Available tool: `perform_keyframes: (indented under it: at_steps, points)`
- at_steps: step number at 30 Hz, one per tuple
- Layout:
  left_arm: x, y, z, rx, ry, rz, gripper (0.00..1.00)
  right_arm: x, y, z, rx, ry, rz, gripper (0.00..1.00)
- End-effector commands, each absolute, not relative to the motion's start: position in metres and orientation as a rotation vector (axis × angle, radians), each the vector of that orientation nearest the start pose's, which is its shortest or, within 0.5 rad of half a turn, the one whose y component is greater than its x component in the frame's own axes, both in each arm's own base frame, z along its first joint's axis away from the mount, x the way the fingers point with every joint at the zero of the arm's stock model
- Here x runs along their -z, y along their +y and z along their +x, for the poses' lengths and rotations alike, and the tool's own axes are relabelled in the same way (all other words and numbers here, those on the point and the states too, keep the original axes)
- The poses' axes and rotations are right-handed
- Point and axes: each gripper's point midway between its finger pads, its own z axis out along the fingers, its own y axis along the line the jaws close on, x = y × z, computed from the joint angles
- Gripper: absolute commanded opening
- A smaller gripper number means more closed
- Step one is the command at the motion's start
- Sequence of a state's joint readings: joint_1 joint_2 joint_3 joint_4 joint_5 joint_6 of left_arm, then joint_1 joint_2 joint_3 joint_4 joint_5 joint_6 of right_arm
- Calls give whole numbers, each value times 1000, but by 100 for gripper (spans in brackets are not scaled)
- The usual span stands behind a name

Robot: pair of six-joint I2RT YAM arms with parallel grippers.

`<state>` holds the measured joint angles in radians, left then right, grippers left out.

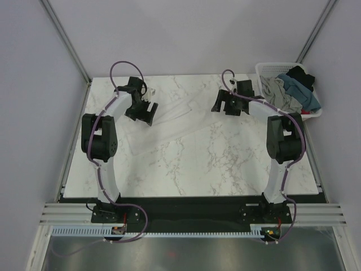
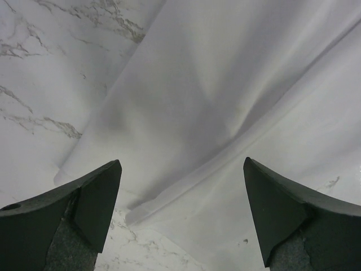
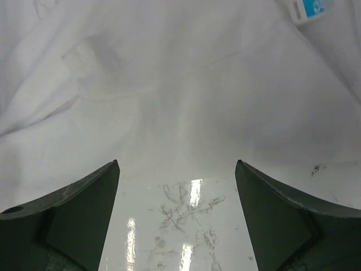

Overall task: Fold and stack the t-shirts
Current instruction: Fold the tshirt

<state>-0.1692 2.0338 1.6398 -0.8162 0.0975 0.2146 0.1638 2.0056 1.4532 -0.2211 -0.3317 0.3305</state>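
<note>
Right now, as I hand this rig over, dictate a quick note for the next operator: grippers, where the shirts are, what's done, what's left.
Left gripper: open, empty, over one edge of the white t-shirt.
Right gripper: open, empty, over another part of the same shirt.
The white t-shirt lies loose and creased on the table, not yet folded.
The grey shirt, teal-blue shirt and black shirt are heaped in the basket, far right.
Done: no stack visible.
Left: fold all four, then stack.
</note>
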Motion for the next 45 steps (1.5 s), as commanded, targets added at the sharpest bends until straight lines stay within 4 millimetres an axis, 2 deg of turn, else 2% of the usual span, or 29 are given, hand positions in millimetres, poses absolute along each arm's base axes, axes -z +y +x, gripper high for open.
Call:
perform_keyframes:
  at_steps: [1, 4, 8, 12, 15, 20, 22, 23, 24, 26, 30, 34, 36, 37, 42, 45]
  points:
    - [-74, -75, 457, 47, 2654, 598, 96, -72, 143, 490, -670, 2397, 120, 92]
    - [-65, -74, 461, 42, 2664, 609, 96, -59, 138, 492, -658, 2416, 128, 92]
    - [-49, -74, 455, 51, 2715, 611, 96, -44, 137, 501, -640, 2429, 132, 92]
    - [-26, -71, 439, 57, 2805, 611, 94, -35, 138, 515, -634, 2426, 119, 92]
    - [-19, -72, 426, 80, 2840, 601, 94, -31, 139, 527, -624, 2417, 112, 92]
    - [-25, -72, 408, 101, 2857, 586, 93, -32, 141, 550, -620, 2385, 109, 91]
    - [-21, -73, 393, 120, 2890, 576, 93, -34, 142, 562, -617, 2364, 105, 92]
    - [-28, -75, 389, 127, 2878, 575, 93, -35, 143, 566, -617, 2356, 102, 91]
    - [-24, -76, 377, 143, 2901, 586, 92, -35, 144, 569, -614, 2352, 100, 91]
    - [-29, -84, 367, 159, 2893, 609, 92, -36, 148, 579, -619, 2333, 91, 91]
    - [-24, -100, 335, 169, 2919, 707, 92, -33, 160, 592, -631, 2312, 72, 91]
    - [-23, -133, 307, 180, 2896, 883, 92, -39, 174, 607, -663, 2270, 52, 90]
    - [-24, -142, 299, 182, 2883, 936, 92, -39, 182, 613, -672, 2254, 43, 90]
    - [-24, -151, 301, 170, 2848, 964, 92, -40, 185, 614, -673, 2249, 37, 90]
    - [-38, -159, 313, 163, 2793, 955, 93, -46, 196, 616, -685, 2232, 21, 90]
    - [-57, -164, 325, 170, 2734, 934, 93, -55, 189, 612, -658, 2233, 14, 90]
